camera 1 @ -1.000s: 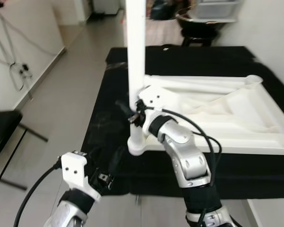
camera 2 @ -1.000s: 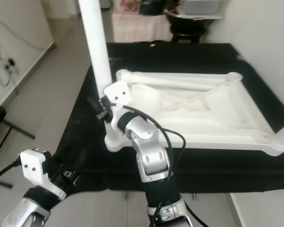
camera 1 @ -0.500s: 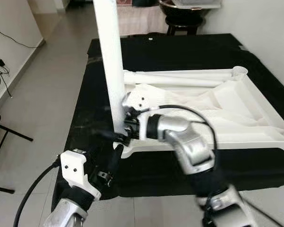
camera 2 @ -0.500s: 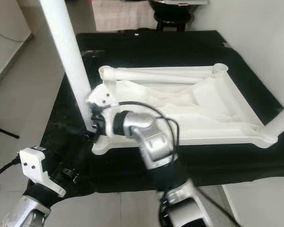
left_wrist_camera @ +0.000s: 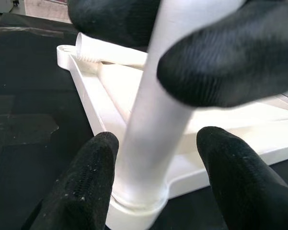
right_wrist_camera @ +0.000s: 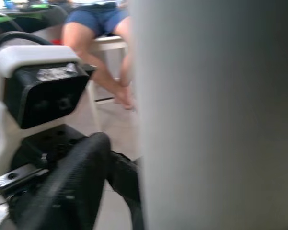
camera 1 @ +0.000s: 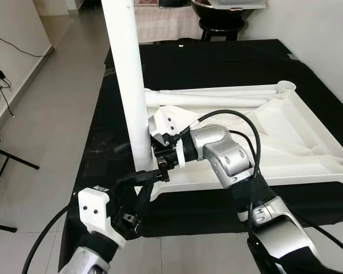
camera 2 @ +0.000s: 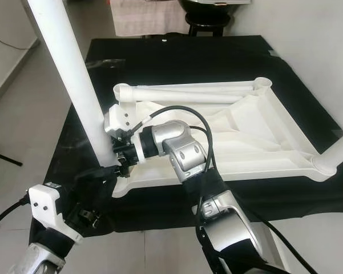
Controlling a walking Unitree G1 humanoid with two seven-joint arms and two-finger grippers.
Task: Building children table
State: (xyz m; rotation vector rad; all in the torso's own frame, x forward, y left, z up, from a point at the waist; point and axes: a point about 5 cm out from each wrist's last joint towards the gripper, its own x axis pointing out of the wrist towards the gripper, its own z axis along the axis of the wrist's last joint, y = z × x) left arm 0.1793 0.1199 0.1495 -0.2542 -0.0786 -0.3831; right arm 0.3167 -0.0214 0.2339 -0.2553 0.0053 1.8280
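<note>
Leg (camera 1: 125,85) seating in tabletop (camera 1: 285,142) corner socket | right gripper (camera 1: 160,161) holding it, left gripper (left_wrist_camera: 153,163) fingers wide around base | next I twist it tight

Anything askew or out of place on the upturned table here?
The white leg both grippers work on leans slightly rather than standing square to the upturned tabletop. Two loose legs lie flat inside the frame. Nothing looks damaged or spilled.

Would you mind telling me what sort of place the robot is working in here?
Probably a room in a home: a tiled floor, a black stool by the far wall, and a white table top lying upside down on a black cloth, one leg standing in its corner.
</note>
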